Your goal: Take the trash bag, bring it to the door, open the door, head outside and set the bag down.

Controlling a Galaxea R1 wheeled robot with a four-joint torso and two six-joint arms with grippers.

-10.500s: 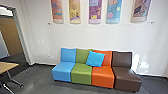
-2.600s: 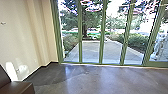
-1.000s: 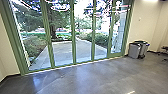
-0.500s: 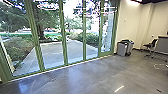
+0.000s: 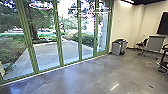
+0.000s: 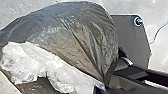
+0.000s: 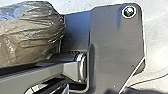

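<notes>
Indoors, I face green-framed glass (image 5: pixel 58 37), trash bag (image 6: pixel 87 37) close by.
Soft, slippery, probably light; its gathered neck (image 6: pixel 103 81) suits holding (either gripper's state, I cannot tell).

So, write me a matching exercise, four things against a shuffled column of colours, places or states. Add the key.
1. Window posts
2. Bins
3. Flat panel
4. Trash bag

A. Black, at the head view's right edge
B. Rounded and wrinkled
C. Green
D. Grey, standing on the floor

Pairs: 1-C, 2-D, 3-A, 4-B
</notes>
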